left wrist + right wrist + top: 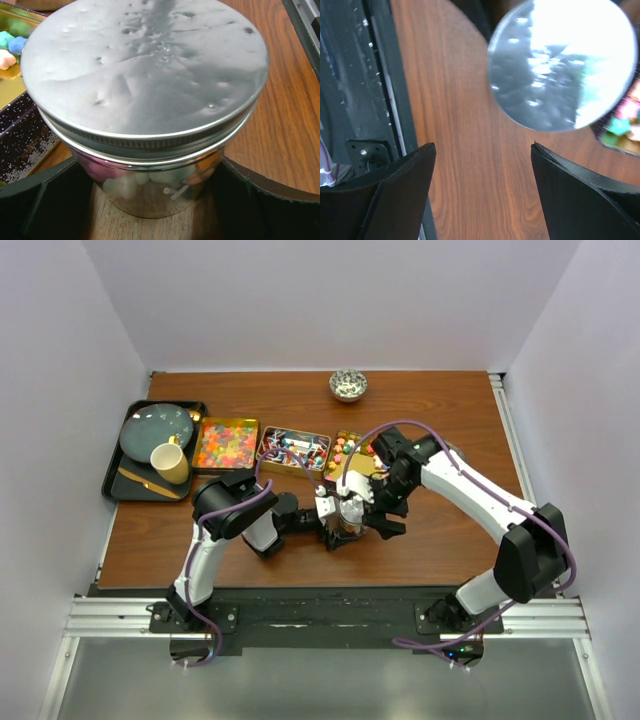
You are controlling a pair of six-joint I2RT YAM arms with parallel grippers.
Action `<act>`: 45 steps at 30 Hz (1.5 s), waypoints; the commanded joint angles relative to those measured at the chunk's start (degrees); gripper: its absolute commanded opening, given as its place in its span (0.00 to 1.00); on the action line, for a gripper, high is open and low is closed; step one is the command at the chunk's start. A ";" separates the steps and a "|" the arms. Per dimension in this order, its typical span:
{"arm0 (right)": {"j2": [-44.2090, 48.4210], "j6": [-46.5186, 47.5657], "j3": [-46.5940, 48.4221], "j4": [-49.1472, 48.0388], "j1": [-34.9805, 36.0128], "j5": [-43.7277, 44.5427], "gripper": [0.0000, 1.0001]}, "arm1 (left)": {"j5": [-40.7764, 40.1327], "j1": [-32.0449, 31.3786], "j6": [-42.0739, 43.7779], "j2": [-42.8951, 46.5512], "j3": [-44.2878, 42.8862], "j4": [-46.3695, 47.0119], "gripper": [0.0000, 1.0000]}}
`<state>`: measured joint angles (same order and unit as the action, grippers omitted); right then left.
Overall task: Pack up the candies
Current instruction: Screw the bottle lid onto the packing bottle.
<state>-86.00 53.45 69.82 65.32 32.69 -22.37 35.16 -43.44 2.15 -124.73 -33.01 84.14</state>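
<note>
A glass jar (347,517) with a dented silver screw lid (145,65) stands on the wooden table and holds pink, white and orange candies (130,182). My left gripper (325,524) is shut on the jar, one black finger (35,200) on each side of the glass. My right gripper (385,520) hovers just right of the jar, open and empty (484,146), with the lid (562,65) beyond its fingertips. Three open tins behind the jar hold gummies (225,443), wrapped pieces (293,450) and lumpy pieces (350,454).
A black tray (113,480) at the left carries a grey plate, a yellow cup (170,462) and cutlery. A small patterned bowl (348,385) sits at the back. The metal rail (330,615) runs along the near table edge.
</note>
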 commanded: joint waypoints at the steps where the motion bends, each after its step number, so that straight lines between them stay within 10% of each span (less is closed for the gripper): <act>1: -1.89 -1.24 7.86 -1.68 -1.31 -0.74 0.80 | -2.11 1.34 0.92 -1.83 0.41 -4.69 0.00; 9: -7.07 3.93 14.28 -2.14 0.27 -6.01 0.99 | -1.14 1.43 2.24 -1.49 -0.29 -7.50 0.00; 45: -7.09 8.60 6.03 0.33 4.14 -0.40 0.99 | -1.14 1.69 1.80 -1.57 -1.00 -8.73 0.00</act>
<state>-95.70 63.88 78.37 60.84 36.36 -23.20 36.93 -42.87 2.68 -124.73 -34.00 82.78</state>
